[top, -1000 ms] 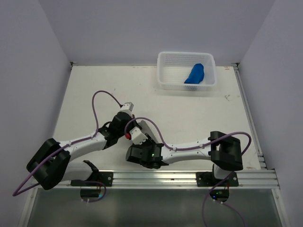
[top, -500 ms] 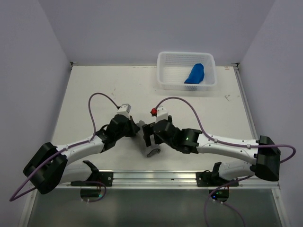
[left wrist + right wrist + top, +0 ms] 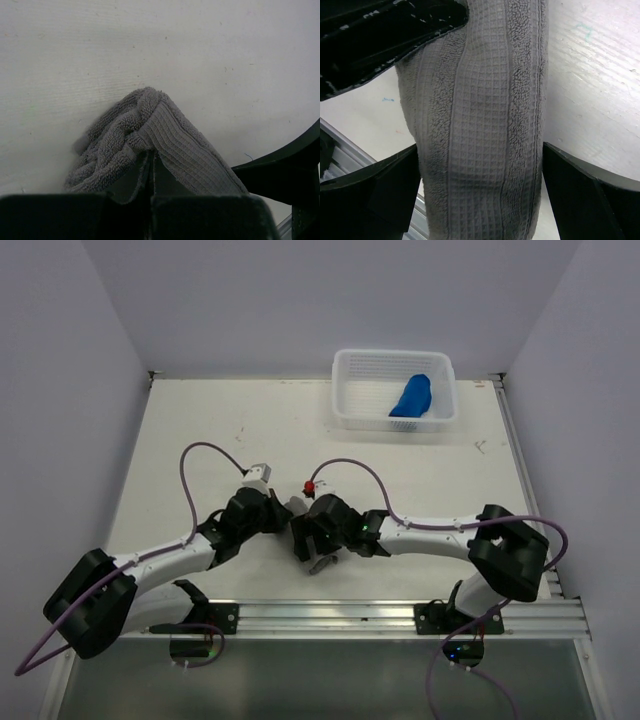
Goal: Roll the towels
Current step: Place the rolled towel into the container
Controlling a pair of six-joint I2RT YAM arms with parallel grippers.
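Grey towel [image 3: 150,130] lies bunched into a thick, loose roll on the table [image 3: 200,440], near the front edge between my two arms. My left gripper [image 3: 151,167] is pressed together on a fold of it. My right gripper [image 3: 480,185] stands spread wide, straddling the roll without clamping. Farther off, the blue towel [image 3: 412,396] sits rolled in the basket [image 3: 392,424]. I judge one towel done and this one unfinished.

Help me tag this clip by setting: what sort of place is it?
Likely a robot lab cell, not a home: plain walls box in a white table, and the left arm and right arm are bolted to a metal rail.
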